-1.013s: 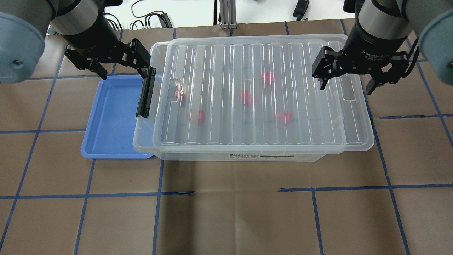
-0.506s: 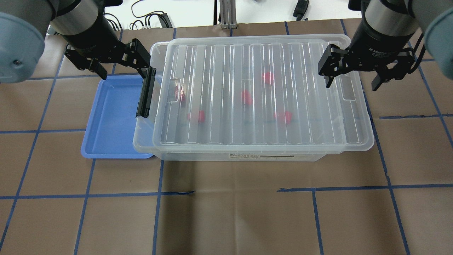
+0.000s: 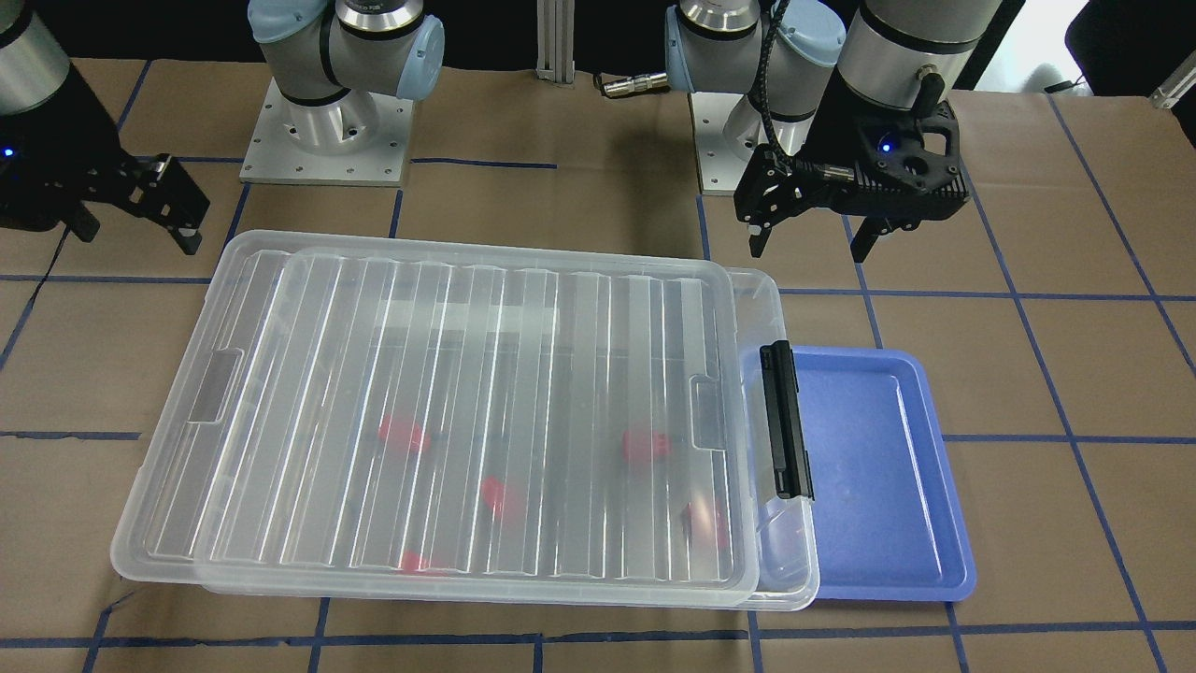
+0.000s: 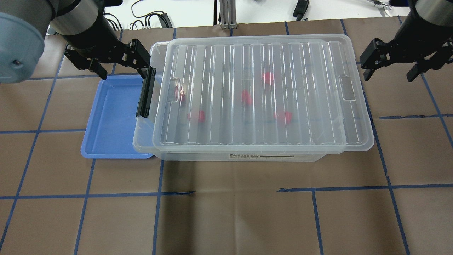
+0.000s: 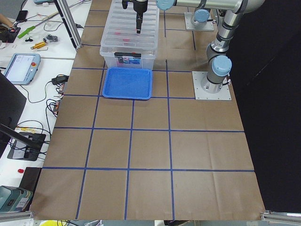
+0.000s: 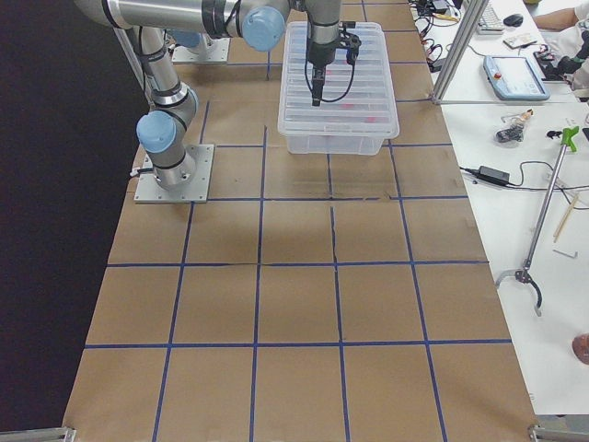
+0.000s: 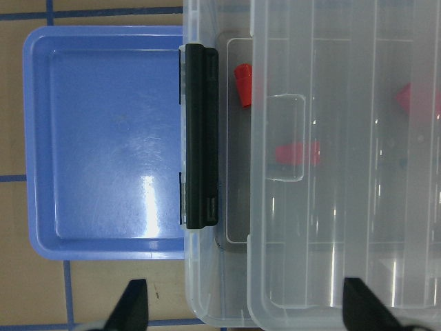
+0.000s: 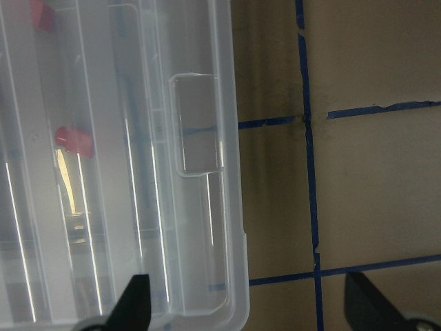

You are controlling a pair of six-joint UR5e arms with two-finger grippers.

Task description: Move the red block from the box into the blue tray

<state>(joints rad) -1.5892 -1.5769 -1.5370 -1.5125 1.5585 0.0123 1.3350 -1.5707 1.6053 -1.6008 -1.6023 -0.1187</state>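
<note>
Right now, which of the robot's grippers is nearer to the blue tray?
Left. The left gripper hovers open at the blue tray's robot-side edge, beside the black latch. The right gripper is past the far end of the box, away from the tray.

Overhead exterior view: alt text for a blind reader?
A lidded clear box holds several red blocks, blurred through the lid, with the blue tray tucked at its left end. The left gripper and right gripper hang open near its far corners.

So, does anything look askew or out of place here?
Yes: the lid lies shifted on the box, off the black latch end, leaving a strip uncovered beside the blue tray.
</note>
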